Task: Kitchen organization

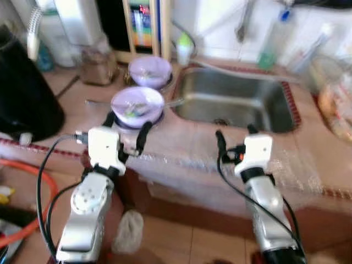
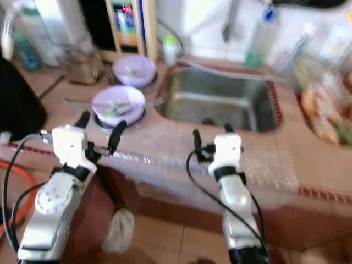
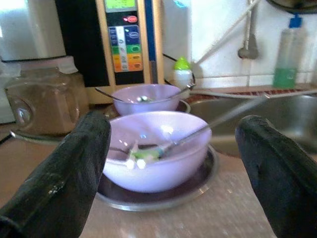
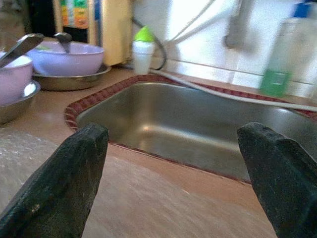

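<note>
- A pinkish kitchen desk [image 1: 198, 148] carries a steel sink [image 1: 236, 102] set into it, with a tiled wall behind.
- The left gripper [image 1: 125, 127] hovers at the desk's front edge, fingers spread open, just short of the near purple bowl [image 1: 137, 104].
- That bowl sits on a metal plate [image 3: 198, 186] with a spoon inside; a second purple bowl [image 1: 149, 70] stands behind it.
- The right gripper [image 1: 235, 138] hangs before the sink, fingers apart, gripping nothing.
- A brown jar [image 1: 98, 66] stands left of the bowls.
</note>
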You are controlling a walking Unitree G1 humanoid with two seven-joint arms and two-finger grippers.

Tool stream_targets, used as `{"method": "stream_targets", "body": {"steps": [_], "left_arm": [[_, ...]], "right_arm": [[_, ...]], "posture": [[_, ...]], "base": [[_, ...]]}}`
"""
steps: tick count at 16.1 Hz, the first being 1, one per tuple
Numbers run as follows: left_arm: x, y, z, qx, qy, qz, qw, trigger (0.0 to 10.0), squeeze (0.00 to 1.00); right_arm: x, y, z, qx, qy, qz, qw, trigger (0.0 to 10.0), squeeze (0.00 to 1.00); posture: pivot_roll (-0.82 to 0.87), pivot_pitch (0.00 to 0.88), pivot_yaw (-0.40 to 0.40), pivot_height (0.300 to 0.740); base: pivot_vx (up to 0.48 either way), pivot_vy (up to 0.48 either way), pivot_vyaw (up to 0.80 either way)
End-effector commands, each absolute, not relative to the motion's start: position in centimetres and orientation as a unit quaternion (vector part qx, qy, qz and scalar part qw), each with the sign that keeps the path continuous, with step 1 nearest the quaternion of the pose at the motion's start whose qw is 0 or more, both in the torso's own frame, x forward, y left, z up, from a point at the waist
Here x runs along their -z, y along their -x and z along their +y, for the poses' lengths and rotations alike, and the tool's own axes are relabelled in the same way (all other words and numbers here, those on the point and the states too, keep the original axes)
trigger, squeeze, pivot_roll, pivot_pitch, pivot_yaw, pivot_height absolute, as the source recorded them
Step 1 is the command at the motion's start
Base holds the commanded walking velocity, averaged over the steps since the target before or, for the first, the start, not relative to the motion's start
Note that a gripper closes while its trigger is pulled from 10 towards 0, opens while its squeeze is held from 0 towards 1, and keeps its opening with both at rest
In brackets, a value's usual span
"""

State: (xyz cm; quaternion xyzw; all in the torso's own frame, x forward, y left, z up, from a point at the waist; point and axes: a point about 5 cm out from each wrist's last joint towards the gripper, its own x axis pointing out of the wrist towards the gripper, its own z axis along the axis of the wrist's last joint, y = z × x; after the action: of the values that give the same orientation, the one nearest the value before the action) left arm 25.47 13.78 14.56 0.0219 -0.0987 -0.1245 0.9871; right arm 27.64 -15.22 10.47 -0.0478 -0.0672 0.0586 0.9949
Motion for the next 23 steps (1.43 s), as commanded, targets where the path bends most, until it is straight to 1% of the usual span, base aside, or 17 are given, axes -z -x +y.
{"method": "stream_targets", "body": {"steps": [1, 8, 10, 11, 13, 15, 16, 17, 18, 22, 23], "left_arm": [[-15.0, -25.5, 13.3, 0.134, -0.021, -0.107, 0.985, 10.0, 0.00], [-14.3, -25.3, 13.7, 0.116, -0.002, -0.093, 0.989, 10.0, 0.00], [-14.0, -25.3, 13.5, 0.128, 0.002, -0.090, 0.988, 10.0, 0.00], [-13.7, -25.4, 12.9, 0.153, 0.011, -0.082, 0.985, 10.0, 0.00], [-13.4, -25.5, 12.4, 0.172, 0.021, -0.075, 0.982, 10.0, 0.00], [-13.1, -25.5, 12.0, 0.195, 0.022, -0.064, 0.978, 8.1, 0.00], [-12.9, -25.5, 11.9, 0.198, 0.023, -0.063, 0.978, 4.2, 0.00], [-12.7, -25.7, 12.0, 0.197, 0.025, -0.060, 0.978, 1.1, 0.00], [-12.5, -26.1, 12.2, 0.189, 0.025, -0.059, 0.980, 0.0, 0.00], [-12.1, -26.9, 12.6, 0.187, 0.023, -0.056, 0.980, 0.0, 0.00], [-12.0, -27.2, 12.7, 0.189, 0.021, -0.056, 0.980, 0.0, 0.00]], "right_arm": [[-10.5, -27.6, -16.0, -0.048, 0.053, -0.065, 0.995, 10.0, 0.00], [-10.4, -27.4, -15.8, -0.054, 0.054, -0.064, 0.995, 10.0, 0.00], [-10.3, -27.3, -15.9, -0.059, 0.056, -0.062, 0.995, 10.0, 0.00], [-10.2, -27.2, -15.7, -0.073, 0.051, -0.057, 0.994, 10.0, 0.00], [-10.1, -27.0, -15.2, -0.095, 0.042, -0.052, 0.993, 10.0, 0.00], [-10.0, -26.7, -14.7, -0.107, 0.042, -0.051, 0.992, 10.0, 0.00], [-9.9, -26.7, -14.7, -0.107, 0.042, -0.050, 0.992, 10.0, 0.00], [-9.9, -26.6, -14.7, -0.107, 0.042, -0.050, 0.992, 10.0, 0.00], [-9.9, -26.6, -14.7, -0.109, 0.042, -0.050, 0.992, 10.0, 0.00], [-9.8, -26.2, -14.7, -0.130, 0.040, -0.043, 0.990, 10.0, 0.00], [-9.9, -26.1, -14.4, -0.147, 0.031, -0.044, 0.988, 10.0, 0.00]], "posture": [[-0.01, 0.000, 0.041, 0.740], [-0.01, 0.002, 0.036, 0.740], [-0.02, 0.006, 0.032, 0.740], [-0.02, 0.010, 0.029, 0.740], [-0.03, 0.011, 0.030, 0.740], [-0.03, 0.012, 0.032, 0.740], [-0.03, 0.013, 0.033, 0.740], [-0.03, 0.015, 0.034, 0.740], [-0.03, 0.015, 0.035, 0.740], [-0.03, 0.015, 0.035, 0.740], [-0.03, 0.015, 0.035, 0.740]], "base": [[0.262, 0.000, 0.00], [0.000, 0.000, 0.00], [0.000, 0.000, 0.00], [0.000, 0.000, 0.00], [0.000, 0.000, 0.00], [0.000, 0.000, 0.00], [0.000, 0.000, 0.00], [0.000, 0.000, 0.00], [0.000, 0.000, 0.00], [0.000, 0.000, 0.00], [0.000, 0.000, 0.00]]}}
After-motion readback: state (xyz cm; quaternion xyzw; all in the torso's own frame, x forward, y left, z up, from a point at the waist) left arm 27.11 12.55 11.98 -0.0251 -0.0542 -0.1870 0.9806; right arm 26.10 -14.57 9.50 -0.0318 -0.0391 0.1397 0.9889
